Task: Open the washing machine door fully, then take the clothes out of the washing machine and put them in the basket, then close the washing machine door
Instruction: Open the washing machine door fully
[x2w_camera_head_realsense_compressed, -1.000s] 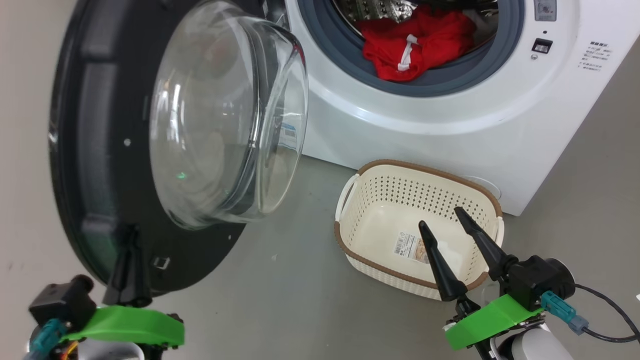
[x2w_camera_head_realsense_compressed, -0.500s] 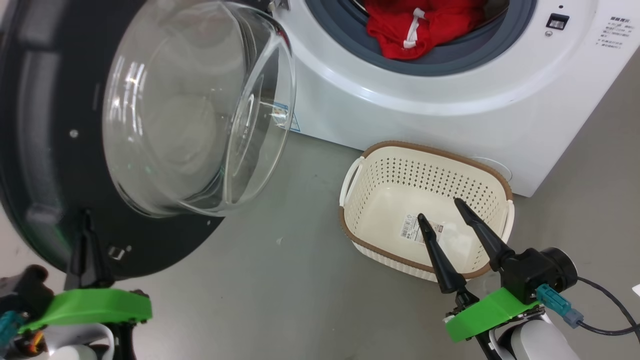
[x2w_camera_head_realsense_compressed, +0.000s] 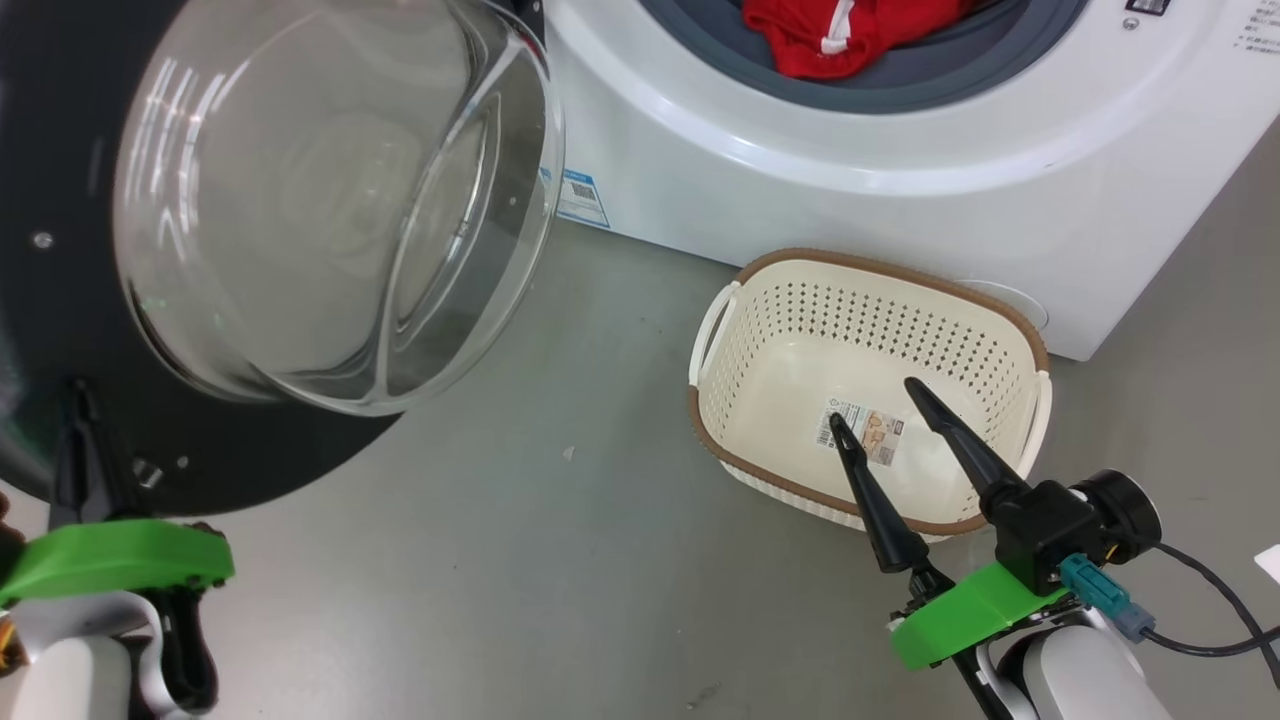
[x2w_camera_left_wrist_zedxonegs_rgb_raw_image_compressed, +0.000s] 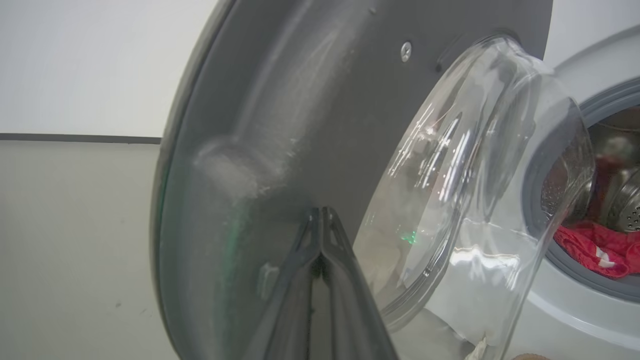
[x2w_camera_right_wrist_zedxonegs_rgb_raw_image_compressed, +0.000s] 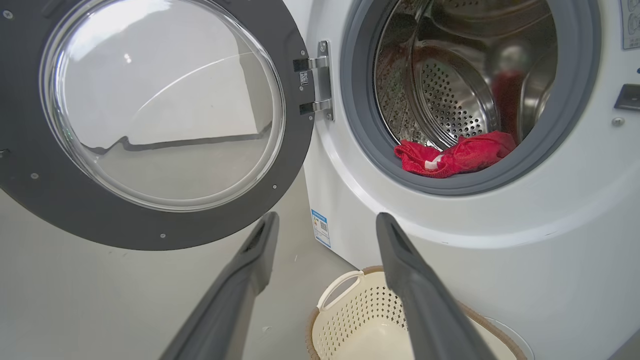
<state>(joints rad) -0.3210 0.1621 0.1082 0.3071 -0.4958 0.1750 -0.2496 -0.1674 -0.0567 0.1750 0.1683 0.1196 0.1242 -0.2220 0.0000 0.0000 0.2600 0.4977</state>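
The washing machine door (x2w_camera_head_realsense_compressed: 330, 200) (x2w_camera_left_wrist_zedxonegs_rgb_raw_image_compressed: 280, 150) (x2w_camera_right_wrist_zedxonegs_rgb_raw_image_compressed: 150, 115) stands swung wide to the left, its glass porthole bulging toward me. My left gripper (x2w_camera_head_realsense_compressed: 80, 395) (x2w_camera_left_wrist_zedxonegs_rgb_raw_image_compressed: 320, 212) is shut, its tips against the door's dark inner rim near the lower edge. Red clothes (x2w_camera_head_realsense_compressed: 850, 35) (x2w_camera_right_wrist_zedxonegs_rgb_raw_image_compressed: 452, 157) (x2w_camera_left_wrist_zedxonegs_rgb_raw_image_compressed: 595, 247) lie at the mouth of the washing machine (x2w_camera_head_realsense_compressed: 900, 150) (x2w_camera_right_wrist_zedxonegs_rgb_raw_image_compressed: 500, 250). The cream basket (x2w_camera_head_realsense_compressed: 1010, 325) (x2w_camera_right_wrist_zedxonegs_rgb_raw_image_compressed: 345, 320) stands on the floor in front of the machine, with nothing in it but a sticker. My right gripper (x2w_camera_head_realsense_compressed: 875, 400) (x2w_camera_right_wrist_zedxonegs_rgb_raw_image_compressed: 325, 222) hangs open above the basket's near side.
Grey floor (x2w_camera_head_realsense_compressed: 560, 560) spreads between the door and the basket. A black cable (x2w_camera_head_realsense_compressed: 1210, 620) runs from my right wrist at the lower right. A white scrap (x2w_camera_head_realsense_compressed: 1268, 562) lies at the right edge. A pale wall (x2w_camera_left_wrist_zedxonegs_rgb_raw_image_compressed: 75, 65) is behind the door.
The door has swung further open to the left with my shut left gripper against it. The head camera has shifted, so machine and basket sit differently. The right gripper stays open over the basket.
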